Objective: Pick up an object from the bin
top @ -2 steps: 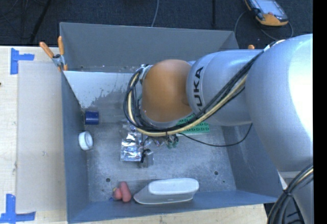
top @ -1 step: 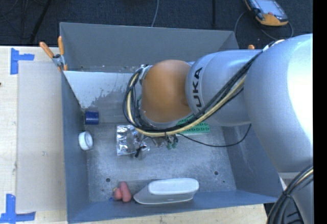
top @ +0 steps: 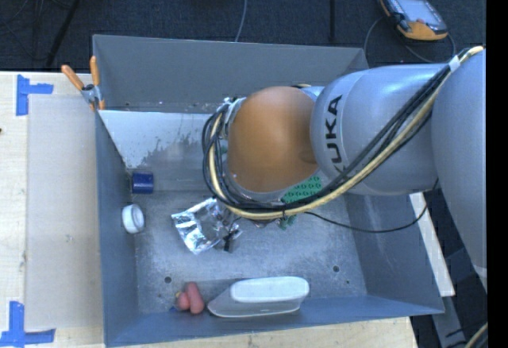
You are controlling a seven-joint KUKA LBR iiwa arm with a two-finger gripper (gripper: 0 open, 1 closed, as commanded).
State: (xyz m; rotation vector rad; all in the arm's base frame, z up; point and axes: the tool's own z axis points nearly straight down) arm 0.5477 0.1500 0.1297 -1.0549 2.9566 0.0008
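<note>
Camera view, starting at the left of the grey metal bin (top: 116, 275): a small blue cylinder (top: 143, 182) lies near the left wall. Just below it is a white ring (top: 132, 218), perhaps a roll of tape. Towards the middle lies a crumpled silvery wrapper (top: 193, 227), shiny and sharply creased. The gripper (top: 226, 235) is at its right edge, mostly hidden under the arm's smooth, rounded orange cover (top: 270, 148), so I cannot tell whether it is released or clenched. Along the front wall lies a small pink lump (top: 189, 300), hard to identify, and just beside it a white oblong shell (top: 258, 296), smooth and rounded.
</note>
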